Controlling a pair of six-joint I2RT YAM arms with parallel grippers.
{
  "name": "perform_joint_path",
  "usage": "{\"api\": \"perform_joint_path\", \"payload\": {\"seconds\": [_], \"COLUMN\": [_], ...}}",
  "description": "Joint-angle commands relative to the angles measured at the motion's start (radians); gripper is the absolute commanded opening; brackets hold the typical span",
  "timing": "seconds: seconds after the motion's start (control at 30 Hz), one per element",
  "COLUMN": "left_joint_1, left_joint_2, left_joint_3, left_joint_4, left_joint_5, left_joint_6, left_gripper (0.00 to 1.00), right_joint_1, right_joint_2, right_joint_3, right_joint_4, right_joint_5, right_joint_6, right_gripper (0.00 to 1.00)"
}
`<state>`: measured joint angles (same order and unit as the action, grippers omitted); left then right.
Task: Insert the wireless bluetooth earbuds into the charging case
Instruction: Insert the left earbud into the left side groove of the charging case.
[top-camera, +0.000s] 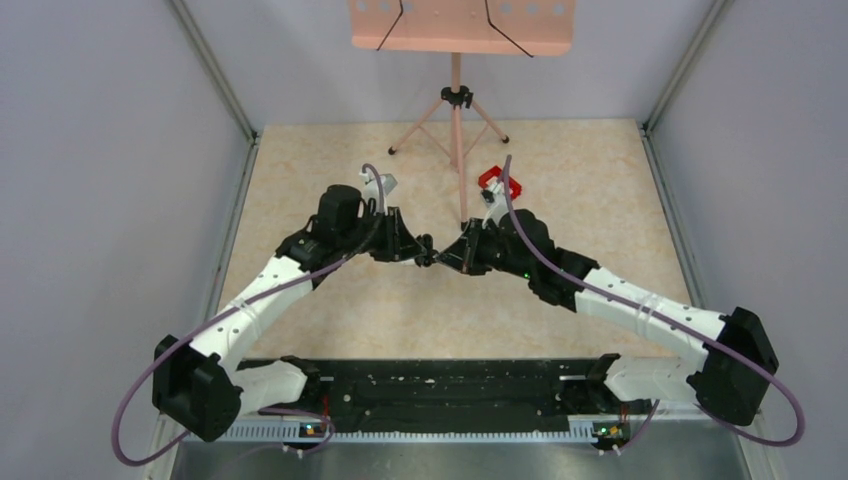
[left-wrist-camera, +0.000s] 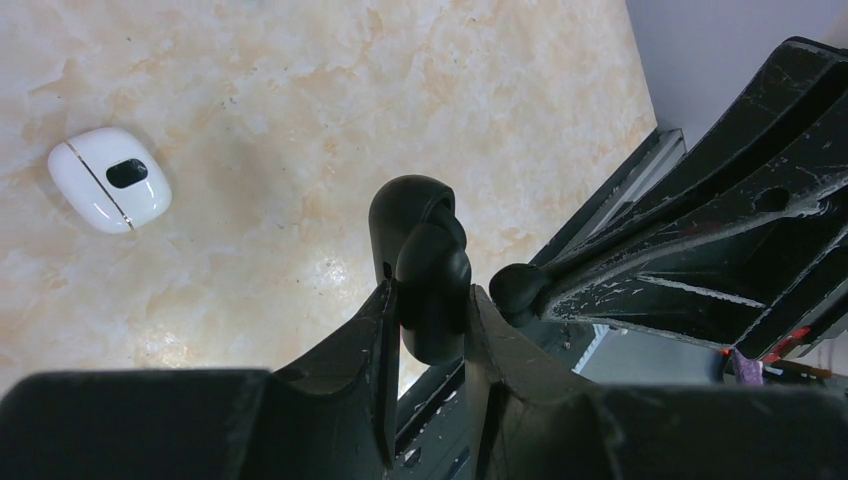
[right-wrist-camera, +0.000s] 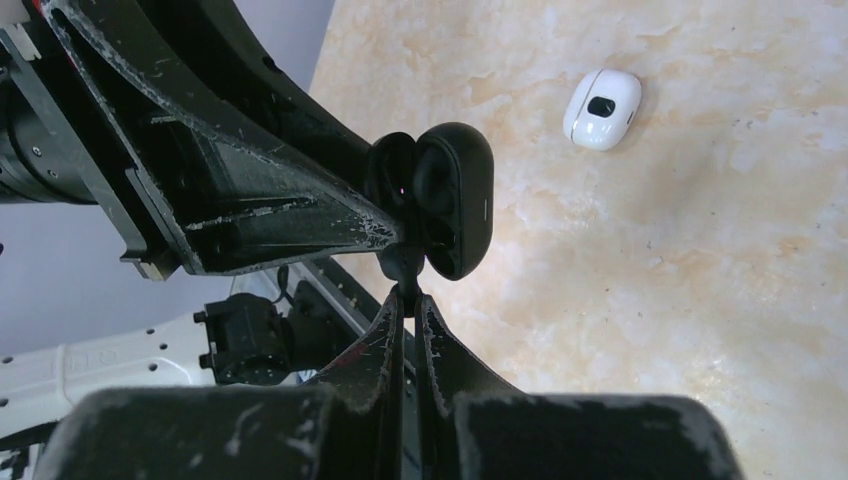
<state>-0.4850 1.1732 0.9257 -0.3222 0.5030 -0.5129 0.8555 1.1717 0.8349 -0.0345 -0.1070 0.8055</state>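
Currently clamping the open charging case in the nearly closed left gripper, mid-air over the table centre; pinching the earbud in the fully closed right gripper at its mouth. Could drop it if pressed off-line against the rim.

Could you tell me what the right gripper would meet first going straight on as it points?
Probably the charging case in the left gripper, just ahead of the earbud pinched in the right gripper; they look almost touching, but depth is unclear.

Glossy black charging case, open, aloft; tiny black earbud just beside it
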Motion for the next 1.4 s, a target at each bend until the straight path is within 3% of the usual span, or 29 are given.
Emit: {"api": "perform_joint_path", "payload": {"seconds": [0.0,0.6,1.03,1.37], "left_joint_1": [0.004,0.004,0.004,0.004], "left_joint_2": [-0.048,-0.056,-0.055,-0.044], "left_joint_3": [0.015,0.022,0.016,0.023], "left_joint_4": [0.035,0.021,0.019,0.028], "left_joint_5": [-0.018,-0.007,-0.01,-0.002], "left_joint_6": [0.0,0.002,-0.01,-0.05], "left_gripper": [0.0,0.0,0.0,0.0], "right_joint_1": [0.009,0.009,0.01,0.048], "right_joint_2": [0.024,0.092,0.12,0.12], "right_joint_3": [0.067,0.068,0.059,0.037], "right_joint_4": [0.04,0.028,0.112,0.075], "right_joint_5": [-0.023,0.005,0.022,0.163], "right_joint_6": [0.028,0.054,0.107,0.113], "right_gripper": [0.0,0.0,0.0,0.0]}}
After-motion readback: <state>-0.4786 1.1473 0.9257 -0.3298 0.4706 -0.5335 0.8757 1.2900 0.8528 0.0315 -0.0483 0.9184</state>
